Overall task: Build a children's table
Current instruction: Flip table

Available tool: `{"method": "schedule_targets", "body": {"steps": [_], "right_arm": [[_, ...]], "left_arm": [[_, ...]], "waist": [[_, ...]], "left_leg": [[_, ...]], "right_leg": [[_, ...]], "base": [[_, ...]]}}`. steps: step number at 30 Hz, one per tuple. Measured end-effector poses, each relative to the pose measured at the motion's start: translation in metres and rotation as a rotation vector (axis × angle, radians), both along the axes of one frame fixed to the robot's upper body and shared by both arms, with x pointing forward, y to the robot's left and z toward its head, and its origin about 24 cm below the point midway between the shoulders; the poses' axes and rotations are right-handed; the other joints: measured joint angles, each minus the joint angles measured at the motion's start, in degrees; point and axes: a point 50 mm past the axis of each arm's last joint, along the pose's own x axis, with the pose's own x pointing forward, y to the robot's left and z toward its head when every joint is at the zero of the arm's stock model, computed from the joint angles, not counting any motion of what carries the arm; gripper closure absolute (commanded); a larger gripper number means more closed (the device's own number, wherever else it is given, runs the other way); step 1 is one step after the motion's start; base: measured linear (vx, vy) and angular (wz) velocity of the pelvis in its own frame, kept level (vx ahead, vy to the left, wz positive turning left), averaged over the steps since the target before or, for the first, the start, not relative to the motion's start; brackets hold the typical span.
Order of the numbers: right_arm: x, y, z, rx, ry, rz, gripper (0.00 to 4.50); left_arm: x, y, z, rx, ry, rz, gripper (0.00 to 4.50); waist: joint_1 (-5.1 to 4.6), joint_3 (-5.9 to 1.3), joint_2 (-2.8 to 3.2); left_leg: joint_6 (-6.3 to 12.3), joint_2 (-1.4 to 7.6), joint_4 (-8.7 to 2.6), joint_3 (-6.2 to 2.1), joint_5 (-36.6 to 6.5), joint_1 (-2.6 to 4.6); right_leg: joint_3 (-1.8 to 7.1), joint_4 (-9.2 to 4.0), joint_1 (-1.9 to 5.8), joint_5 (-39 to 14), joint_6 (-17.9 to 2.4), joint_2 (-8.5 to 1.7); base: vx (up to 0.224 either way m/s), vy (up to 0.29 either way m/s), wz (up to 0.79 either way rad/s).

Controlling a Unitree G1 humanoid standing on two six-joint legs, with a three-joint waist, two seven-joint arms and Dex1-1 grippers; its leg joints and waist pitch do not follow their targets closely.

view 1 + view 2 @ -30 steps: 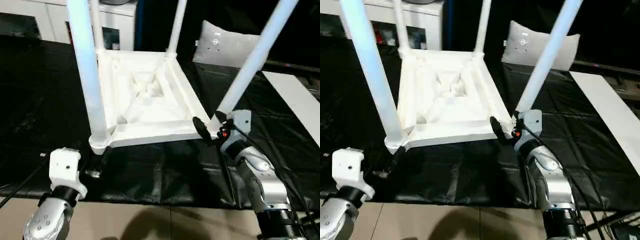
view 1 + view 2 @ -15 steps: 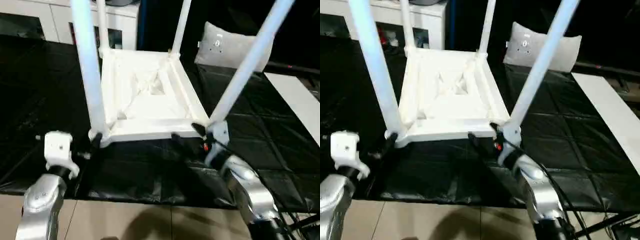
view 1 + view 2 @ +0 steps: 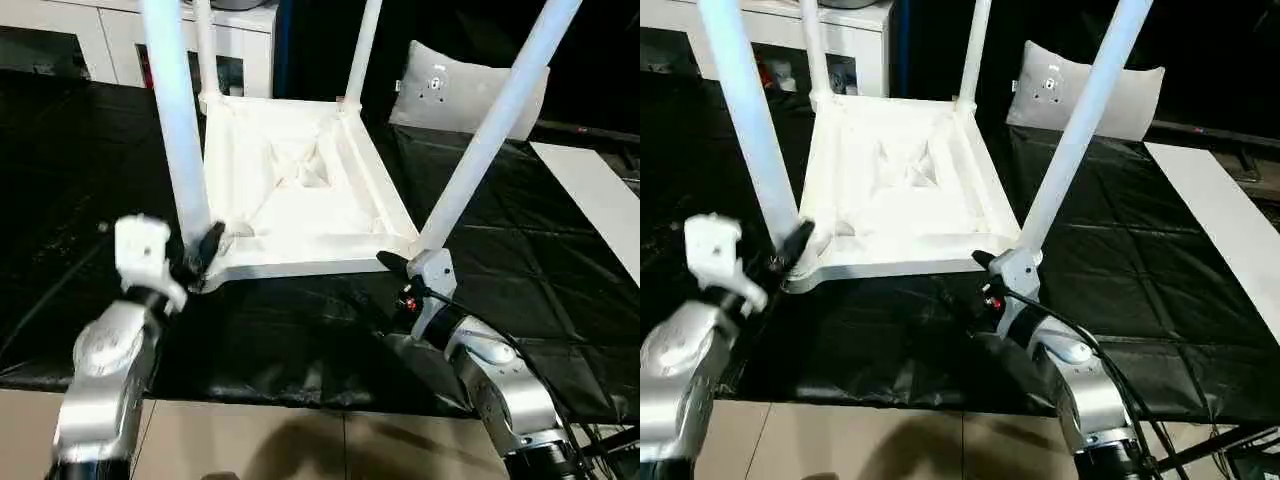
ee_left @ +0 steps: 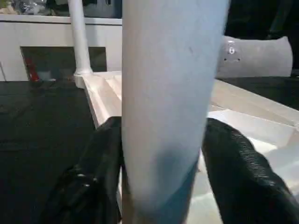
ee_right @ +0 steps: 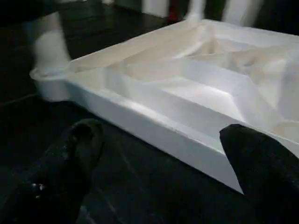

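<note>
So I have the small all-white plastic children's table (image 3: 300,190) upside down on the black-sheeted counter (image 3: 560,290), its four round legs up. My left gripper (image 4: 161,158) has its black fingers (image 4: 100,172) against either side of the near-left leg (image 3: 180,130), low down. My right gripper (image 5: 163,163) stands wide apart, holding nothing, just beside the table's near-right corner.
</note>
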Motion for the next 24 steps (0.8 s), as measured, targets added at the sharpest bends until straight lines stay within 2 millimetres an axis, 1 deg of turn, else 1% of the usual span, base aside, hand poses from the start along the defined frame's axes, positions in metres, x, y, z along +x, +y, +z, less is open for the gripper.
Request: {"method": "schedule_targets", "body": {"steps": [1, 5, 8, 11, 13, 15, 18, 20, 22, 24], "right_arm": [[0.001, 0.001, 0.001, -0.002, -0.005, 0.017, 0.00], [0.006, 0.004, -0.002, -0.011, 0.014, 0.048, 0.00], [0.009, 0.006, -0.001, -0.010, 0.013, 0.062, 0.00], [0.011, 0.009, 0.001, 0.002, 0.006, 0.078, 0.00], [0.010, 0.010, 0.002, 0.017, 0.006, 0.089, 0.00], [0.008, 0.010, 0.006, 0.037, 0.002, 0.106, 0.00], [0.000, 0.007, 0.010, 0.083, 0.037, 0.153, 0.00], [-0.002, 0.006, 0.014, 0.112, 0.051, 0.174, 0.00], [-0.003, 0.003, 0.016, 0.129, 0.056, 0.184, 0.00], [-0.006, 0.000, 0.012, 0.129, 0.078, 0.180, 0.00]], "left_arm": [[0.001, 0.000, 0.000, 0.003, 0.005, 0.005, 2.10], [0.002, -0.003, 0.002, 0.010, 0.023, 0.014, 2.46], [0.005, -0.006, 0.004, -0.014, 0.050, 0.034, 2.56], [0.006, -0.012, 0.005, -0.086, 0.090, 0.074, 2.56], [0.006, -0.013, 0.006, -0.135, 0.110, 0.108, 2.56], [0.008, -0.013, 0.008, -0.198, 0.131, 0.156, 2.56], [0.011, -0.011, 0.009, -0.352, 0.166, 0.238, 2.56], [0.011, -0.009, 0.009, -0.454, 0.185, 0.255, 2.55], [0.010, -0.012, 0.008, -0.539, 0.206, 0.237, 2.55], [0.007, -0.016, 0.007, -0.597, 0.241, 0.208, 2.55]], "waist": [[0.00, 0.00, 0.03], [0.32, 0.04, 0.13], [1.01, 0.09, 0.42], [1.39, 0.18, 0.71], [1.39, 0.25, 0.88], [1.38, 0.34, 1.25], [1.43, 0.38, 1.62], [1.41, 0.38, 1.57], [1.46, 0.39, 1.29], [1.47, 0.20, 0.93]], "left_leg": [[0.00, 0.01, 0.00, 0.00, 0.00, 0.01], [0.00, 0.02, 0.01, 0.00, 0.00, -0.01], [-0.01, 0.02, 0.03, 0.02, 0.00, 0.00], [-0.07, 0.02, 0.10, 0.07, 0.04, 0.04], [-0.13, 0.03, 0.15, 0.07, 0.08, 0.05], [-0.11, 0.05, 0.13, 0.08, 0.26, 0.03], [-0.06, 0.06, 0.10, 0.09, 0.52, 0.04], [-0.10, 0.09, 0.10, 0.09, 0.58, 0.03], [-0.16, 0.14, 0.10, 0.08, 0.62, 0.00], [-0.17, 0.19, 0.08, 0.06, 0.63, -0.07]], "right_leg": [[0.00, 0.01, 0.00, 0.00, 0.00, 0.00], [-0.01, 0.04, -0.01, -0.03, -0.02, 0.00], [0.00, 0.06, -0.01, -0.02, -0.03, 0.00], [0.03, 0.35, -0.05, -0.07, -0.08, -0.03], [0.03, 0.51, -0.11, -0.11, -0.10, -0.04], [0.02, 0.63, -0.21, -0.25, 0.12, -0.04], [-0.01, 0.74, -0.25, -0.20, 0.06, -0.04], [-0.08, 0.80, -0.32, -0.20, 0.06, -0.04], [-0.16, 0.77, -0.31, -0.20, 0.06, -0.04], [-0.27, 0.54, -0.26, -0.19, 0.09, -0.04]], "base": [[0.000, 0.000, 0.00], [0.000, 0.000, 0.00], [0.000, 0.000, 0.00], [0.000, 0.000, 0.00], [0.000, 0.000, 0.00], [0.000, 0.000, 0.00], [0.000, 0.000, 0.00], [0.000, 0.000, 0.00], [0.000, 0.000, 0.00], [0.000, 0.000, 0.00]]}}
